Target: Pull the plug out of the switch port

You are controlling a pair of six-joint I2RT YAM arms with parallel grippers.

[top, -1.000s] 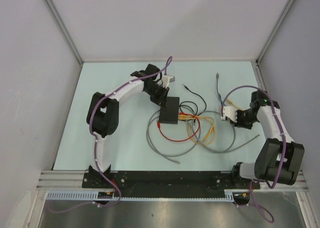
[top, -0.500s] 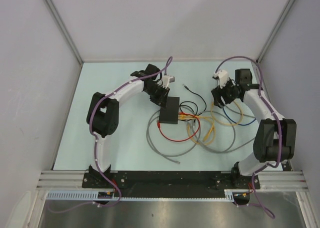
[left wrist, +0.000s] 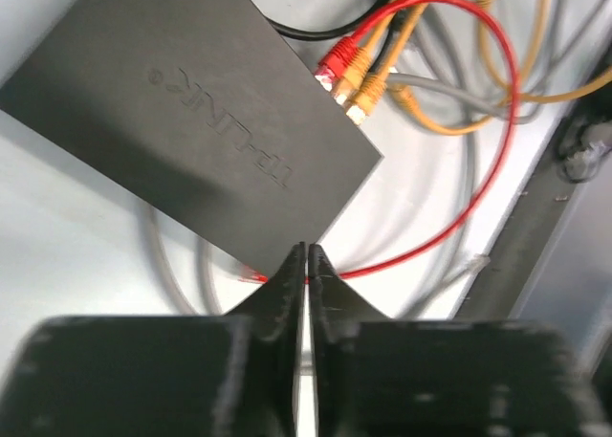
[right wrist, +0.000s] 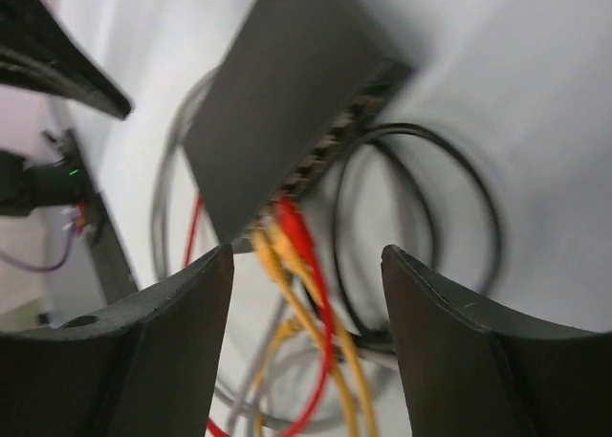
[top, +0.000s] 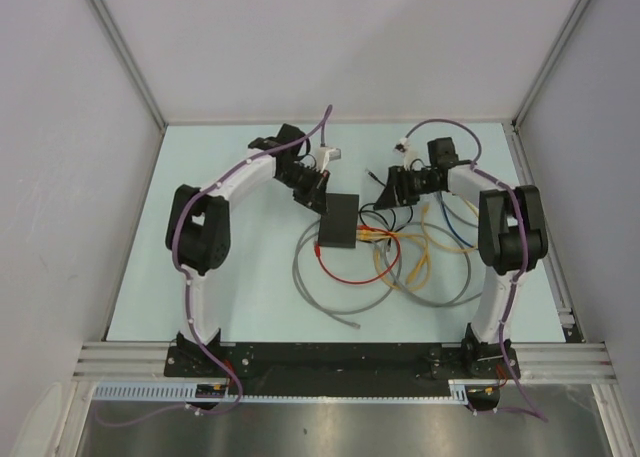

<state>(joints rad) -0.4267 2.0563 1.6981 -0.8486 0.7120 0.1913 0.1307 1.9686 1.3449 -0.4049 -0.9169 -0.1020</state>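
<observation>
Switch (top: pixel 340 220) lies flat near the middle of the counter (top: pixel 230 277), between the two arms, with its socket edge turned toward the right arm. A red plug (left wrist: pixel 334 62) sits in that edge, and just beside it sit two yellow plugs (left wrist: pixel 361 91). Their leads run into a loose tangle of red cable (top: pixel 350 280), yellow cables (top: pixel 418 265) and grey cable (top: pixel 300 282) on the near side. A black cable (top: pixel 375 217) loops off by the same edge.

The left tool (left wrist: pixel 306 257) hangs at one corner of the switch, its fingers pressed narrow with nothing between them. The tips do not touch the box. The right tool (right wrist: pixel 306 255) stands wide above the socket edge and grips nothing. Its wrist view is blurred, so the sockets cannot be counted there.
</observation>
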